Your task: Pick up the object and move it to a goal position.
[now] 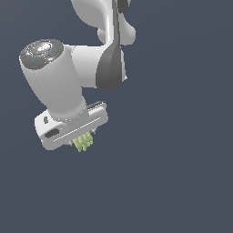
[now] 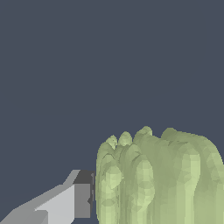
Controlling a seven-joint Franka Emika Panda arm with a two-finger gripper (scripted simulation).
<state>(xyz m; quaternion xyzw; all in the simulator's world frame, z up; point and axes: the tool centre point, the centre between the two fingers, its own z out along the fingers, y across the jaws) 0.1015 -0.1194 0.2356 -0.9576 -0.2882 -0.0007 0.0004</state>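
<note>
- Clearly, the white robot hand (image 1: 83, 142) hangs below a thick white wrist link, with the small pale yellow-green lumpy object (image 1: 83, 142) poking out from under its flat palm block.
- Only the lower part of that ridged, bumpy object shows in the exterior view; the rest is tucked up under the hand, between where the fingers sit.
- The wrist view shows one finger (image 2: 82, 197), light grey with a darker grey pad, lying directly against one side of the yellow-green object (image 2: 157, 179), whose vertical ridges and rounded bumps fill much of that picture.
- The other finger is hidden behind the object, so the far side of the grip cannot be seen; going by the visible pad pressed to it and the object hanging under the palm, the hand is clamped on the object.
- Around the hand there is only a plain dark blue-grey background (image 1: 182, 173); whether it is a worktop surface or open space cannot be told, and no shadow or contact line shows under the object.
- Above the hand, the white arm with its dark grey joint band (image 1: 111, 68) rises out of the picture; nothing else lies near the hand or the object.
</note>
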